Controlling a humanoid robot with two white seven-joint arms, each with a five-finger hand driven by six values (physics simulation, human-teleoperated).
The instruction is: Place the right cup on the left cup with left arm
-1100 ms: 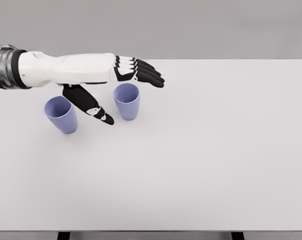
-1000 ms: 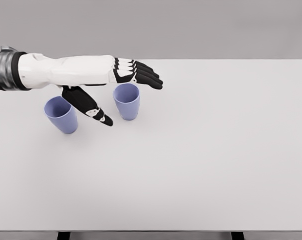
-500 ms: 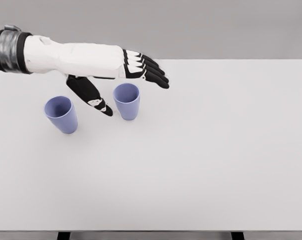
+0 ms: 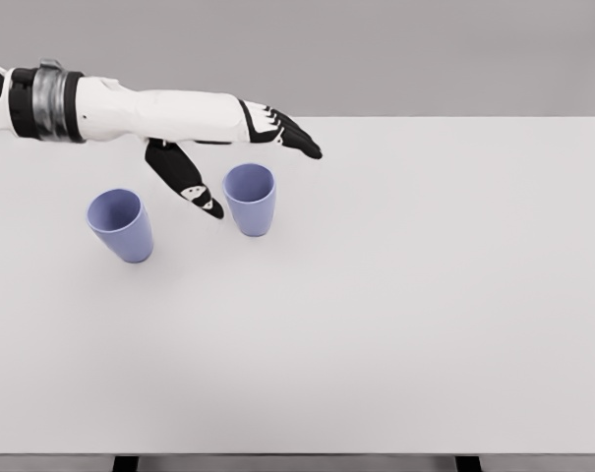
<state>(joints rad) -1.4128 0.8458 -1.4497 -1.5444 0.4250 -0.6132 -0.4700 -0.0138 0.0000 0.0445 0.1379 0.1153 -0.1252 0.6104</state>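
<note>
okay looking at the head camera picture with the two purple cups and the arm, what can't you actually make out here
- Head view: whether the left hand touches the right cup or hovers above it; one angle gives no depth.
- The left arm's upper part, cut off by the picture's left edge.
- The right arm: out of frame entirely.
- The bottom inside the left cup: hidden by its own wall.

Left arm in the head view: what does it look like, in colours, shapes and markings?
The left arm has a smooth white tapering forearm shell, with a grey metallic ring between black bands near the picture's left edge. The left hand is five-fingered, with black fingers carrying white segments at the knuckles and white patches on the thumb. No cables show.
</note>
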